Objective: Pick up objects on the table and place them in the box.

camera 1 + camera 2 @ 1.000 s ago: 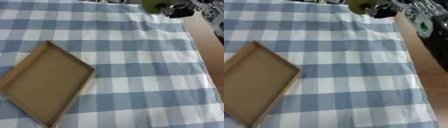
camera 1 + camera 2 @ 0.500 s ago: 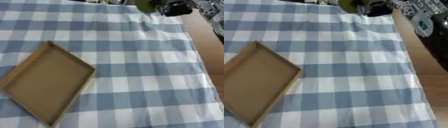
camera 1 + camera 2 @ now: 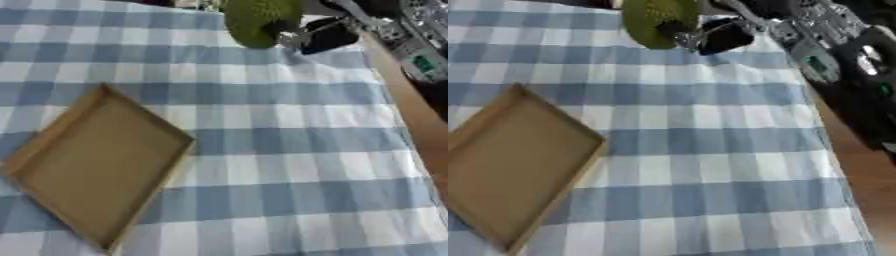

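A bumpy green fruit-like object [image 3: 255, 21] hangs above the far edge of the checked table. My right hand [image 3: 319, 35] comes in from the upper right and is shut on it, dark fingers curled round its right side. The shallow brown cardboard box [image 3: 92, 160] lies at the left of the table, turned like a diamond, with nothing in it. My left hand shows in neither view.
A blue-and-white checked cloth [image 3: 289, 150] covers the table. Its right edge [image 3: 420, 130] drops off to bare brown wood. My right arm's black and silver parts [image 3: 833, 45] fill the upper right corner.
My right hand has carried the green object leftward and nearer, further over the table. The whole picture has shifted a little, so the camera also moved.
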